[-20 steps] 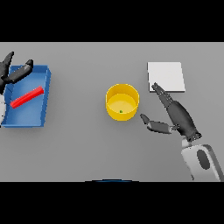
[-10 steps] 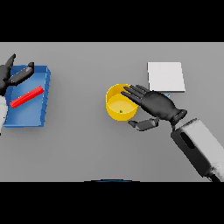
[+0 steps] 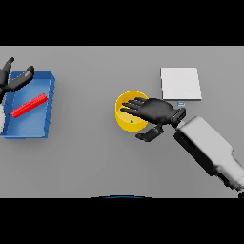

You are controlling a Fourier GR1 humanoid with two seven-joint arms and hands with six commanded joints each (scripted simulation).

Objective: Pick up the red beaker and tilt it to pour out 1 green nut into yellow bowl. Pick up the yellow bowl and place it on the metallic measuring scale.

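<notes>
The yellow bowl (image 3: 125, 118) stands in the middle of the table with a small green nut (image 3: 132, 121) inside it. My right hand (image 3: 155, 111) hovers over the bowl's right half, fingers straight and spread to the left, thumb below the rim. The metallic scale (image 3: 180, 84), a pale square plate, lies behind and to the right of the bowl. The red beaker (image 3: 29, 106) lies on its side in the blue tray (image 3: 45, 121) at the far left. My left hand (image 3: 13, 80) shows at the tray's far left corner, fingers relaxed, holding nothing.
The blue tray's raised walls stand along the table's left side. My right forearm (image 3: 209, 150) stretches from the lower right corner toward the bowl, passing just in front of the scale.
My right hand has swung left from beside the scale to over the bowl's right half. The left hand has drifted slightly left at the tray.
</notes>
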